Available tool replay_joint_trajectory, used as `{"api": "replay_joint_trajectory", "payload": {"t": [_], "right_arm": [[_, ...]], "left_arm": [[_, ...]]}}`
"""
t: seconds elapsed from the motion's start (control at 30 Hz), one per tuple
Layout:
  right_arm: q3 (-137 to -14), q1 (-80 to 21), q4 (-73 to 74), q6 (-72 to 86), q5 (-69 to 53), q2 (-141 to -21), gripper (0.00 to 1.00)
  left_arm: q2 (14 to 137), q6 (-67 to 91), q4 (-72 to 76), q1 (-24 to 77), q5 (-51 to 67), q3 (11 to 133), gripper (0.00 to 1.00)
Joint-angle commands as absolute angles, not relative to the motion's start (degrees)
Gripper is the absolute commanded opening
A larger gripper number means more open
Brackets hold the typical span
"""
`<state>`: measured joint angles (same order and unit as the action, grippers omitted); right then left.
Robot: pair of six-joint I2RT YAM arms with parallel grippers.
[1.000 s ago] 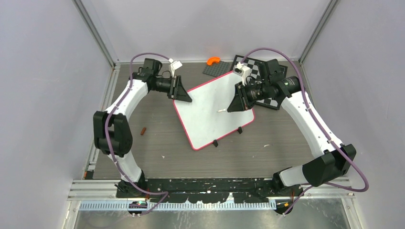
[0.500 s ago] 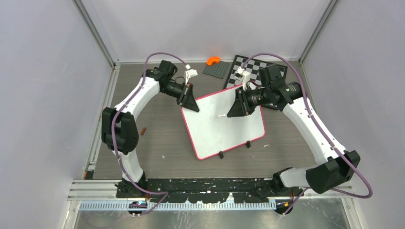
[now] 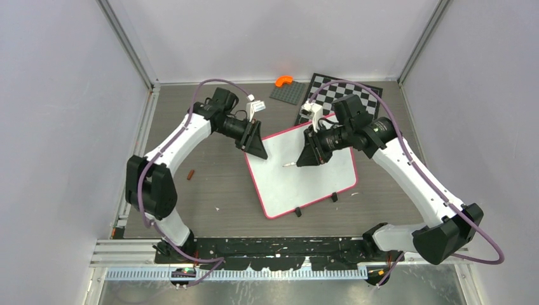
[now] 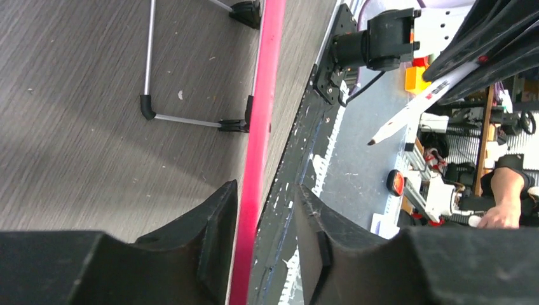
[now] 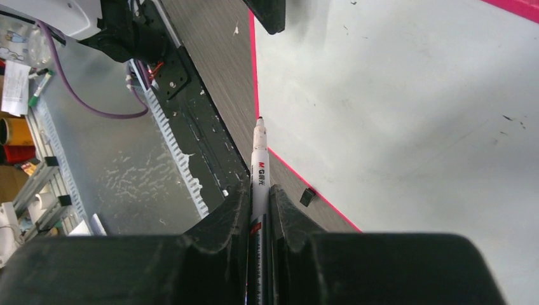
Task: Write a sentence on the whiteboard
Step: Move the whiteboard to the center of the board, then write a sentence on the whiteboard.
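Two tools are at the whiteboard [image 3: 318, 181], which is propped up at a slant near the middle of the worktop [image 3: 210, 190], turned a little so that its clip feet [image 3: 297, 212] point toward 6 o'clock. My left tool [image 3: 260, 152] is at the board's 10 o'clock corner; from the left wrist [image 4: 266, 190] I see its fingers standing partly apart on either side of the pink frame [image 4: 264, 95], with a strip of daylight between the frame and one finger, so they straddle the edge without clamping it. My right tool [image 3: 300, 163] is closed on a marker [image 3: 291, 164], pinched tight between the fingers in the right wrist view [image 5: 259, 190], the white barrel [image 5: 259, 152] sticking out ahead with its tip toward the board's 9 o'clock side. I cannot tell whether the tip touches the surface. The board's face [image 5: 394, 127] is white with a few faint specks. A checkered chessboard [image 3: 356, 95] lies at 1 o'clock on the worktop, partly tucked behind the whiteboard, and at 12 o'clock an orange piece [image 3: 283, 81] sits on a dark grey plate [image 3: 289, 94]. A small red-brown bit [image 3: 190, 173] lies at 9 o'clock.
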<state>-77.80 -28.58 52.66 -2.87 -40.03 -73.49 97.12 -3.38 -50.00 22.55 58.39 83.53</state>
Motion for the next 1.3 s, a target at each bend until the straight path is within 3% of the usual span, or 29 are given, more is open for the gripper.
{"api": "replay_joint_trajectory", "payload": {"t": [0.0,0.1,0.43,0.87,1.27], "right_arm": [[-80.5,-31.1,50.2,-3.6,-35.6,-72.5,0.0],[-82.4,-33.8,49.8,-4.6,-32.7,-73.5,0.0],[-87.3,-42.0,47.4,-5.9,-27.2,-79.4,0.0],[-83.4,-42.0,43.9,-3.7,-28.5,-77.5,0.0],[-84.4,-43.1,42.1,-2.4,-23.0,-79.5,0.0]], "left_arm": [[90.9,-0.8,-50.4,21.5,56.1,83.8,0.44],[88.8,-1.7,-51.8,18.8,56.2,83.0,0.53],[83.4,-1.4,-48.5,14.9,58.6,76.5,0.49],[83.1,-0.4,-46.4,14.9,60.3,74.5,0.24],[83.4,-0.4,-45.8,14.9,60.5,73.9,0.14]]}}
